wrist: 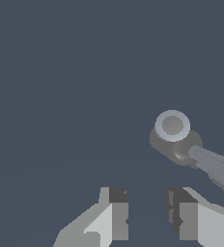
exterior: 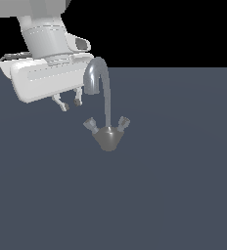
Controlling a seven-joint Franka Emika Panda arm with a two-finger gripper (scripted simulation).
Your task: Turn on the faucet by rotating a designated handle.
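Observation:
The faucet (exterior: 107, 137) is small and grey, with a tall thin gooseneck spout (exterior: 104, 85), a cone-shaped base and two stubby angled knob handles, one on the exterior view's left (exterior: 90, 125) and one on its right (exterior: 124, 121). My gripper (exterior: 70, 104) hangs above the floor to the exterior view's left of the spout, higher than the handles and apart from them. Its fingers are spread and hold nothing. In the wrist view the gripper (wrist: 145, 214) is open, with the faucet (wrist: 174, 137) seen from above beyond the fingertips and one handle (wrist: 214, 166) sticking out.
The faucet stands on a flat dark blue-grey floor (exterior: 174, 195). The white arm (exterior: 44, 53) fills the exterior view's upper left.

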